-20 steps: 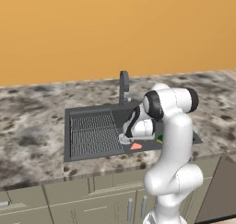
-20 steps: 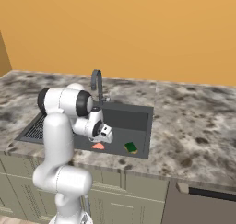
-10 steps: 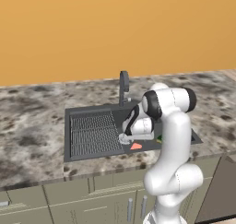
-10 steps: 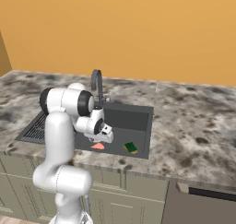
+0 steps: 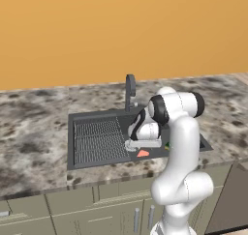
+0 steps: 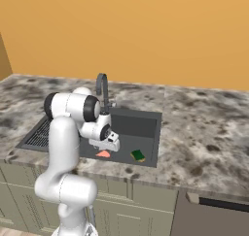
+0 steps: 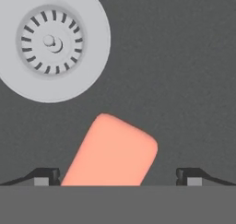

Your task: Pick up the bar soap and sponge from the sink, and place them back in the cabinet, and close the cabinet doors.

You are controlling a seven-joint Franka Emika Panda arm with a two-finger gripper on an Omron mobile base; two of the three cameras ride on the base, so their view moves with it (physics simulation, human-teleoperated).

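Lower now than a second ago, the gripper (image 7: 117, 176) hangs over the bar soap (image 7: 110, 151) on the sink (image 5: 97, 154) floor near the drain (image 7: 50, 42); fingers (image 7: 46, 176) spread wide. Risk: bar sits skewed, may slip when squeezed.

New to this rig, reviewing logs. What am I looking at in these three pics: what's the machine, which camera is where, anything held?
It is a white robot arm on a drivable base, in a rendered kitchen. Two cameras ride behind it, left and right, looking down over the sink. The third sits on the hand, looking along the gripper, whose fingertips stand wide apart. In the basin lie a pink bar soap, directly under the hand, a green sponge, and the round drain. Nothing is held: the open gripper hovers over the soap.
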